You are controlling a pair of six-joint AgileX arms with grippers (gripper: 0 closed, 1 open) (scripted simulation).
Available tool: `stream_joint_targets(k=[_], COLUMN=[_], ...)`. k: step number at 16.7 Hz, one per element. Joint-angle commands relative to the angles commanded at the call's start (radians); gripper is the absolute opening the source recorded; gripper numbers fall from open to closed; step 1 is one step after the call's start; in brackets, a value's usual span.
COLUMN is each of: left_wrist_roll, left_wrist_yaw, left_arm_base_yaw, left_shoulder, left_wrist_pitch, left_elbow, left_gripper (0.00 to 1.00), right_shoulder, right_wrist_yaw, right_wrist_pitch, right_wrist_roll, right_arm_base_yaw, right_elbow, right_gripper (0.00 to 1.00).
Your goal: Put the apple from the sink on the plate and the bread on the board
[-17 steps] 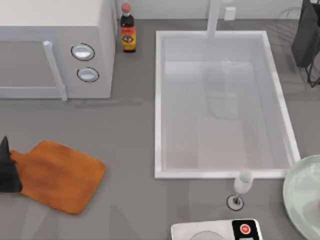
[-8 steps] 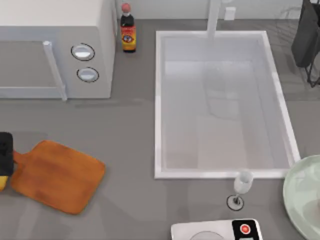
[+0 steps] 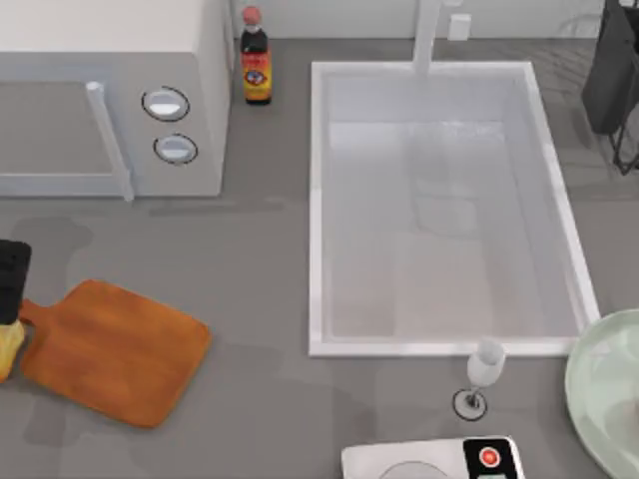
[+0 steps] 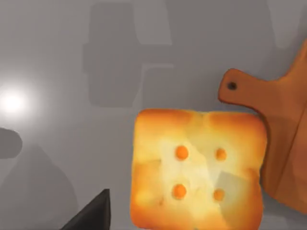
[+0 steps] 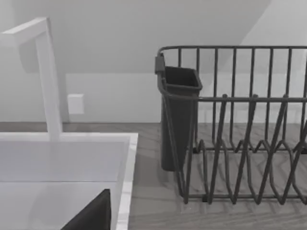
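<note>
The bread [image 4: 199, 167], a golden cube with a toasted, spotted top, lies on the grey table just left of the board's handle tab [image 4: 232, 86]. Its edge, bread [image 3: 8, 344], is at the far left. The orange-brown board [image 3: 115, 349] lies flat at front left with nothing on it. My left gripper [image 3: 10, 279] hovers open just behind the bread, one dark fingertip [image 4: 93, 215] standing apart from it. The white sink [image 3: 318, 210] holds nothing. The pale green plate [image 3: 604, 389] is cut off at front right. The apple is out of view. My right arm's fingertip [image 5: 93, 215], spread wide, hangs well away from the tap [image 5: 48, 76].
A microwave [image 3: 110, 100] and a sauce bottle [image 3: 256, 60] stand at back left. A wine glass [image 3: 484, 369] and a white device with a red button [image 3: 434, 461] sit in front of the sink. A dark dish rack [image 5: 230, 129] stands at back right.
My left gripper has drawn back from over the bread toward the far side of the table, uncovering more of it. The bread and the board have stayed put.
</note>
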Motion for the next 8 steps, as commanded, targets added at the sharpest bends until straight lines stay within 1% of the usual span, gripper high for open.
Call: stream_joint_targets(k=[4,8], left_wrist_roll=[0.041,0.07], left_wrist_yaw=[0.0,-0.001], left_arm_base_yaw=[0.021,0.035], left_shoulder=[0.217,0.368], left_wrist_pitch=[-0.133,-0.225], left_elbow=[0.142,0.243], left_gripper=[1.0,1.0], right_shoulder=[0.0,0.0], right_wrist_yaw=[0.0,0.0], right_wrist_pitch=[0.0,0.0], right_wrist_roll=[0.0,0.0], right_arm_base_yaw=[0.0,0.0], right_elbow=[0.0,0.0], right_gripper=[1.0,1.0])
